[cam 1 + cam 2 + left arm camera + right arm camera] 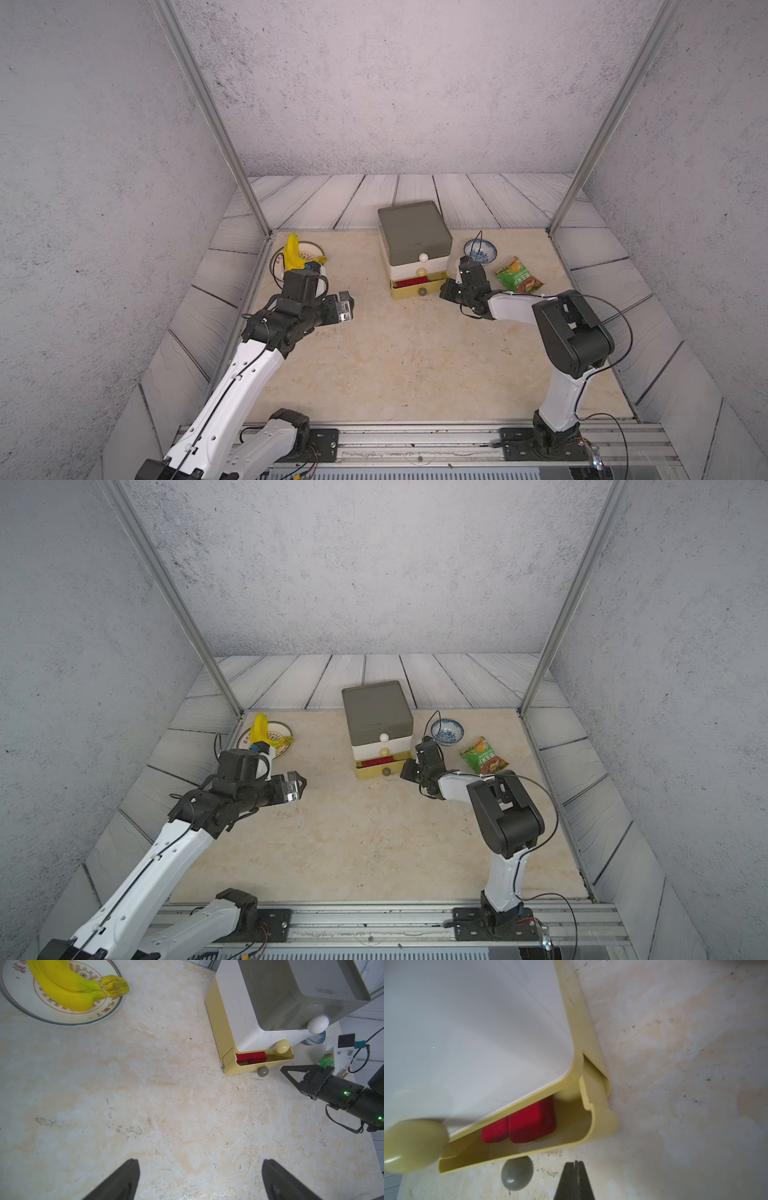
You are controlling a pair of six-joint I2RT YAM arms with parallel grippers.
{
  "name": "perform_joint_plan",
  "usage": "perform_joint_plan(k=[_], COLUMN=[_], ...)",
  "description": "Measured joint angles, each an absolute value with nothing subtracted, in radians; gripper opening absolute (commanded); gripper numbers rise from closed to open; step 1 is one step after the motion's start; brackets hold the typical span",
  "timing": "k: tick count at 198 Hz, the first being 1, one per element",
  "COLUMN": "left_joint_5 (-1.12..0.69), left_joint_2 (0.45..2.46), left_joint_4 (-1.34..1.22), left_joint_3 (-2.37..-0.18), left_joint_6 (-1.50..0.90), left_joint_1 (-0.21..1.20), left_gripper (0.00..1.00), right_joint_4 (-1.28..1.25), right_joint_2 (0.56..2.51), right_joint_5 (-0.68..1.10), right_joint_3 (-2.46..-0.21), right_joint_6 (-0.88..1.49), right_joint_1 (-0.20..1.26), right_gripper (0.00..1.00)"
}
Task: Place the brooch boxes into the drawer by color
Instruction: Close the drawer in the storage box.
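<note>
The small cube-shaped three-tier plastic drawer chest (413, 245) stands toward the rear centre of the beige marble-patterned tabletop (374, 365), as seen in both top views. Its grey top tier and white middle tier are shut, and the yellow bottom tier (600, 1124) is pulled partly out. Two red velvety rounded-square brooch boxes (531, 1122) lie flat inside the yellow bottom tier, side by side and touching, partly under the white tier above; whether more boxes lie further in cannot be told. The right gripper (576, 1163) is positioned low in front of the open tier, just beside its round grey knob (517, 1175) but apart from it, with the fingers pressed together and nothing between them. The left gripper (200, 1160) hovers over bare tabletop, well apart from the drawer chest, with the fingers spread wide and empty. A white patterned round plate (311, 251) carrying yellow bananas (293, 251) sits beyond the left arm. A blue-and-white ceramic bowl (492, 249) and a green snack packet (519, 276) sit on the right arm's side of the chest
</note>
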State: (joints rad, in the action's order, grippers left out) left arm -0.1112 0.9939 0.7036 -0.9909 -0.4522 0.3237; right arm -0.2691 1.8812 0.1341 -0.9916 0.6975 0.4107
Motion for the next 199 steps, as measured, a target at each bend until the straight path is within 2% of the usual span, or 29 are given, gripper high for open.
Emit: perform_joint_plan(k=[90, 151, 162, 184, 199], left_joint_5=[-0.025, -0.010, -0.011, -0.011, -0.012], left_joint_2=[1.009, 1.066, 1.069, 1.069, 1.067], left_joint_4=[0.623, 0.570, 0.563, 0.554, 0.549], left_joint_3=[-0.970, -0.965, -0.965, -0.964, -0.962], left_joint_6=[-0.451, -0.449, -0.449, -0.449, -0.450], left_joint_1=[0.316, 0.305, 0.303, 0.302, 0.297], left_gripper=[0.98, 0.98, 0.98, 0.98, 0.98], right_joint_4=[-0.371, -0.399, -0.399, -0.386, -0.334], right_joint_2=[2.012, 2.067, 2.065, 2.036, 1.977], right_joint_5=[0.291, 0.319, 0.323, 0.335, 0.332], right_joint_3=[-1.085, -1.116, -1.116, -1.093, -1.072], right_joint_6=[0.756, 0.783, 0.780, 0.751, 0.715], right_joint_1=[0.307, 0.284, 0.282, 0.285, 0.290], right_gripper=[0.00, 0.00, 0.06, 0.09, 0.21])
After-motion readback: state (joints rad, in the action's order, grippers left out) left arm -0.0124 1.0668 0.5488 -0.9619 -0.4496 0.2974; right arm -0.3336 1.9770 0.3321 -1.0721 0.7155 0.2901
